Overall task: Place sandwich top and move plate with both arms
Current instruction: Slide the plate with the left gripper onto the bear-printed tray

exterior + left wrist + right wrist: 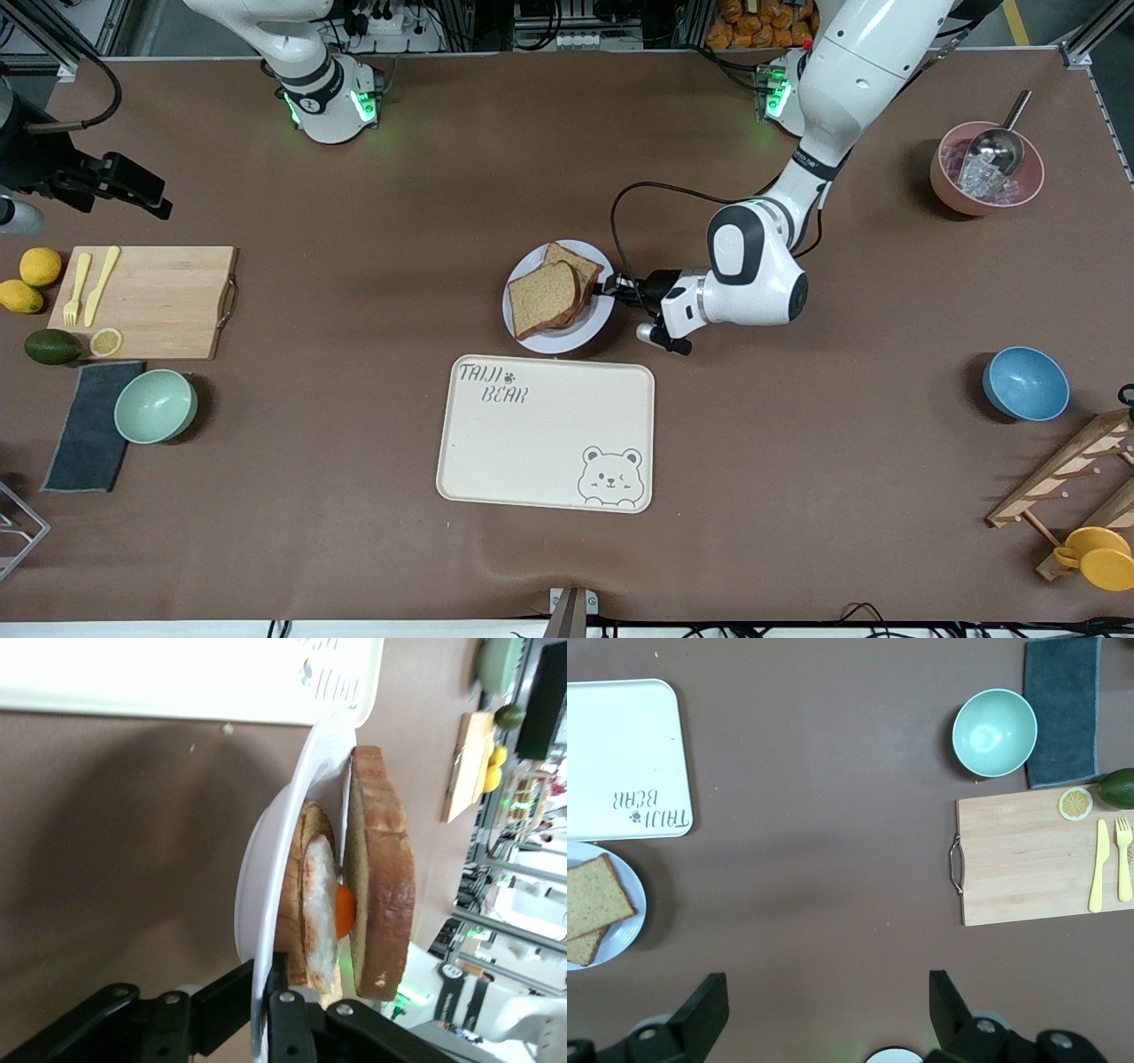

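Bread for the lid is down: the sandwich top (542, 299) lies on the egg slice (580, 263) on the plate (567, 342), at the middle of the front view, just above the bear tray (549, 443). It sits skewed, so the lower slice peeks out. The left gripper (616, 288) is at the rim toward the left arm's end, clamped on the plate's edge. The right gripper (824, 981) hangs high over the table toward the right arm's end, well apart from the plate, its fingers spread wide and holding nothing. The left arm already carries the plate alone, off the table, while the right arm stays still. The plate should stay level, since the loose lid could slide off. Only the left wrist view shows the plate (266, 868) edge-on, one finger (232, 992) under the rim and one over it. It also shows the fried egg (321, 904) hidden below the sandwich top (381, 868). The right wrist view shows the wide right jaws, and the cutting board (1028, 859).
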Controlling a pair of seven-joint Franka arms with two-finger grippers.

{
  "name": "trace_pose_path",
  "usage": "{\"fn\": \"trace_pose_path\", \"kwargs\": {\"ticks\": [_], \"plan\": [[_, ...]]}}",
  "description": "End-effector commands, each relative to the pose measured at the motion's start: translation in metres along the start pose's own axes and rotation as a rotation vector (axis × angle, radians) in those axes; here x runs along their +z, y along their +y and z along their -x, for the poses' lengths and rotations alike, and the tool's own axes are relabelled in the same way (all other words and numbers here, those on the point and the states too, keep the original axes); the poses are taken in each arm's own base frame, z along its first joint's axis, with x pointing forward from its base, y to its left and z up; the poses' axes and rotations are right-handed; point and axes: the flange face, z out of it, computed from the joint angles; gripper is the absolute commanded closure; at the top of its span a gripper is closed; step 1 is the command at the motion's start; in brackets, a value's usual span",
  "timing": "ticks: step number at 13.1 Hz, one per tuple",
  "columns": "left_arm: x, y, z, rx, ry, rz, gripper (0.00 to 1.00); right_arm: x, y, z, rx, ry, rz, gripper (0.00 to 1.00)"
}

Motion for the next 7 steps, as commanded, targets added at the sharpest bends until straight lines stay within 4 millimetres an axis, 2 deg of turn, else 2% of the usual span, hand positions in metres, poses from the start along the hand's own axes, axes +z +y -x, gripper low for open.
{"fn": "trace_pose_path", "kwargs": {"ticks": [1, 5, 7], "plan": [[-0.02, 0.019, -0.012, -0.04, 0.069, 0.081, 1.0, -0.001, -0.001, 0.002, -0.014, 0.004, 0.017, 0.0], [-0.047, 0.027, -0.039, -0.099, 0.179, 0.183, 1.0, -0.001, -0.001, 0.002, -0.012, 0.004, 0.017, 0.0], [-0.045, 0.022, -0.063, -0.145, 0.269, 0.21, 1.0, -0.001, -0.001, 0.002, -0.012, 0.007, 0.015, 0.0]]}}
